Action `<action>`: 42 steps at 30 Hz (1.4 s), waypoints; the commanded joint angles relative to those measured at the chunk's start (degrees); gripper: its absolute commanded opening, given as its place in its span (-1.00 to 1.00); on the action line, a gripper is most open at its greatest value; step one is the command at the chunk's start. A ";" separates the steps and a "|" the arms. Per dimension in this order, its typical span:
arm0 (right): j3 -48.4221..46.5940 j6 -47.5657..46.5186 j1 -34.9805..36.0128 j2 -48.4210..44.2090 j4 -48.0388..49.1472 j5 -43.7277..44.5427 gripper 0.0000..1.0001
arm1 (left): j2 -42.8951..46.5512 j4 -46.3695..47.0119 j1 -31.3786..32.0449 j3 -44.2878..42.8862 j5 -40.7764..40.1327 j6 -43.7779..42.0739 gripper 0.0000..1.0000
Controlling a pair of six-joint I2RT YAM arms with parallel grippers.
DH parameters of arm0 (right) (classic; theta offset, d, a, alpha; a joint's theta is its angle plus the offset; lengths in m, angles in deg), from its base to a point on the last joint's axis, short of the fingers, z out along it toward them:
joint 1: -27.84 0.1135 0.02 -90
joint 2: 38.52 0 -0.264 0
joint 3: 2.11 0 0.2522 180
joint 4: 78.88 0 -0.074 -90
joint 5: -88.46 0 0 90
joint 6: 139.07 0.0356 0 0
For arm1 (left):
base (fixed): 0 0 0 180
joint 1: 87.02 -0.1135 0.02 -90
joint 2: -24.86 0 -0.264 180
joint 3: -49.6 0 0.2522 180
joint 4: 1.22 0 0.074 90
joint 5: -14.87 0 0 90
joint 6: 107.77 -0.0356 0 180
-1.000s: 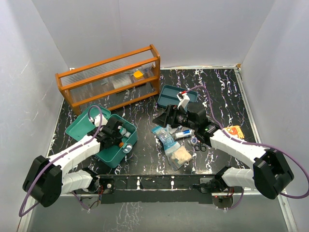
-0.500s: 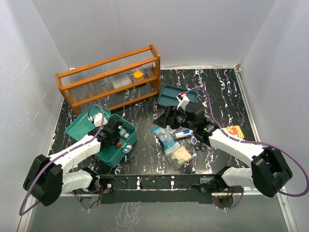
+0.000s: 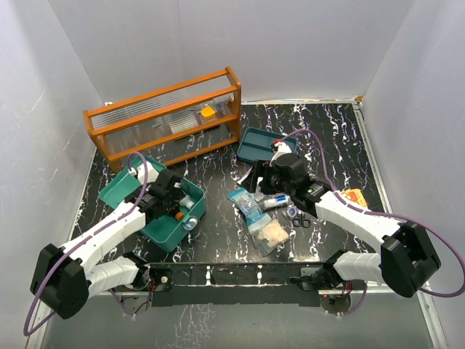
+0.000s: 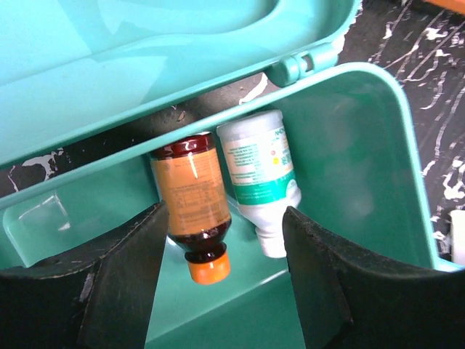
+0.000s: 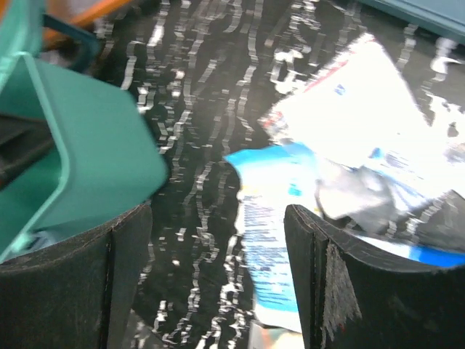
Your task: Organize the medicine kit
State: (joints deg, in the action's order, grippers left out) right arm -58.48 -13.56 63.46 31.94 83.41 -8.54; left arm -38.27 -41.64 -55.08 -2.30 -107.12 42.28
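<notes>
Left end effector point(image 4: 221, 291) with black fingers point(image 4: 123, 283) spread apart, gripping nothing, poised just above the open base of the medicine kit point(image 3: 161, 231). Teal-green kit at the left of the black marbled table point(image 3: 218, 218), near the left arm, lid point(image 3: 120, 190) swung open and leaning back toward the left wall. Inside the base, against the hinge-side wall, two bottles lying side by side and touching: a brown bottle point(image 4: 190, 196) with an orange label and orange cap, and a white bottle point(image 4: 260, 171) with a green band on its label. Brown bottle's cap framed between the two fingers in the wrist view, touched by neither. Right end effector point(image 5: 218, 291) also wide, empty, hovering low over the middle of the table beside a loose pile of packets point(image 3: 265, 229), among them a blue and white packet point(image 5: 272, 240) and a crinkled white packet point(image 5: 356, 109). Matching teal tray insert point(image 3: 256, 145) apart from the kit, farther back on the table, just behind the right arm. Orange-brown wooden rack point(image 3: 163, 120) with clear ribbed panels along the back left. Small black scissors point(image 3: 300, 219) beside the pile, near the right arm.
</notes>
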 commanded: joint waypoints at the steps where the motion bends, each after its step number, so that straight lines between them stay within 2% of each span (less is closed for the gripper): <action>1: -2.22 -7.47 0.15 -2.73 -6.29 10.84 0.45 | 4.85 -7.23 -0.23 -3.96 1.51 0.10 0.30; 5: -3.21 -10.49 0.09 -1.95 -10.23 10.01 0.46 | 9.10 -8.57 -0.22 -6.07 5.88 -2.26 0.44; 11: -4.54 -13.32 0.15 2.09 -14.85 1.15 0.39 | 14.60 -4.54 -0.22 -5.99 12.91 -9.83 0.69; 14: -4.61 -13.36 0.55 2.84 -15.15 -0.97 0.34 | 16.54 -2.36 -0.22 -5.60 16.04 -14.00 0.75; 26: -6.42 -12.37 3.53 8.85 -17.07 0.59 0.23 | 20.22 -2.05 -0.24 -6.05 16.77 -15.68 0.76; 37: -9.58 -12.44 4.95 15.19 -17.50 3.46 0.18 | 17.61 4.77 -0.27 -4.45 29.90 -21.67 0.77; 42: -10.53 -13.17 5.47 17.79 -17.39 3.31 0.13 | 14.58 4.89 -0.23 -4.28 31.43 -21.98 0.76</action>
State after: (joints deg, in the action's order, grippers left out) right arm -66.10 -26.11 68.31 48.53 64.83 -6.25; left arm -22.14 -37.81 -55.08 -6.91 -79.45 22.09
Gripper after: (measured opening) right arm 0.576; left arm 0.883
